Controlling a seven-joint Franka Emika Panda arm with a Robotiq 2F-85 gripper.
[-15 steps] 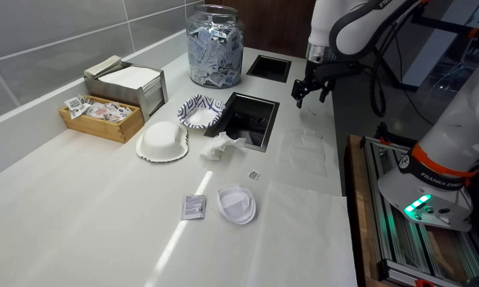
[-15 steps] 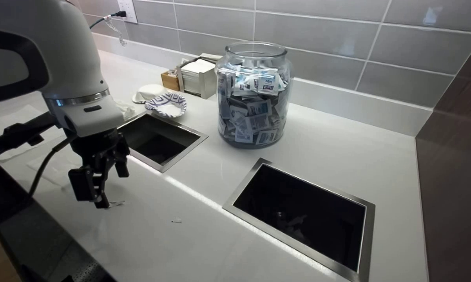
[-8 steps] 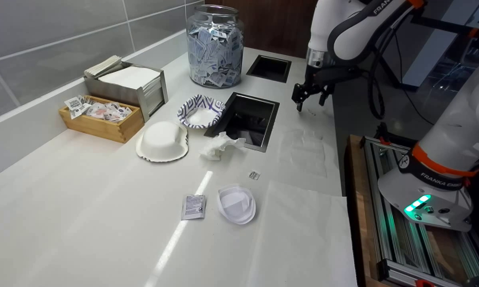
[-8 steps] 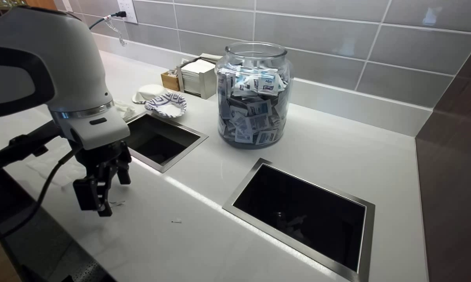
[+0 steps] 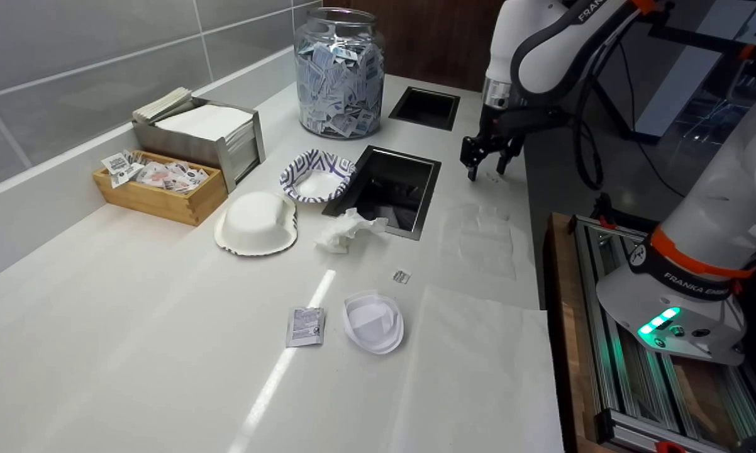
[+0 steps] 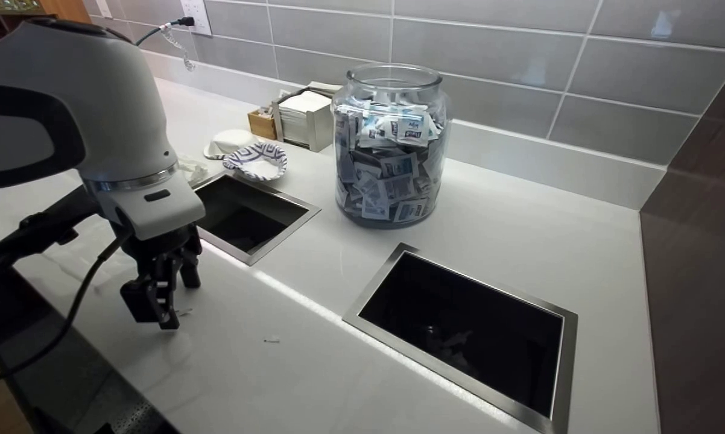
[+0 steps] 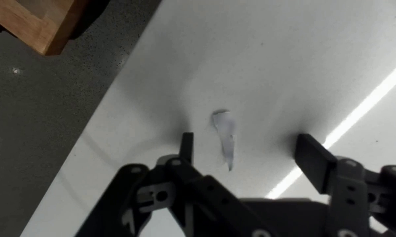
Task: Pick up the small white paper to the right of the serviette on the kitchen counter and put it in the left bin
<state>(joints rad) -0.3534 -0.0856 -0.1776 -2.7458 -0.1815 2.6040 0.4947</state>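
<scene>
A small white paper scrap (image 7: 226,138) lies on the glossy white kitchen counter (image 5: 195,352). It shows faintly in both exterior views (image 5: 492,177) (image 6: 185,312). My gripper (image 7: 244,144) is open and empty, low over the counter, with one finger on each side of the scrap, apart from it. The gripper also shows in both exterior views (image 5: 487,171) (image 6: 180,305). The crumpled serviette (image 5: 343,233) lies beside the nearer bin cut-out (image 5: 431,198), which is the left one in an exterior view (image 6: 284,237). The other bin cut-out (image 6: 373,282) lies further right there.
A patterned bowl (image 5: 318,182) overlaps a bin's edge, beside an upturned bowl (image 5: 256,223). A big glass jar (image 6: 392,150) of packets stands near the wall. A tiny scrap (image 6: 271,340), a packet (image 5: 305,327), white liners (image 5: 373,323) and flat paper (image 5: 478,377) also lie here.
My gripper has come down closer to the counter and shifted slightly over the scrap. Its fingers look a little closer together in both exterior views. The scrap has not visibly moved.
</scene>
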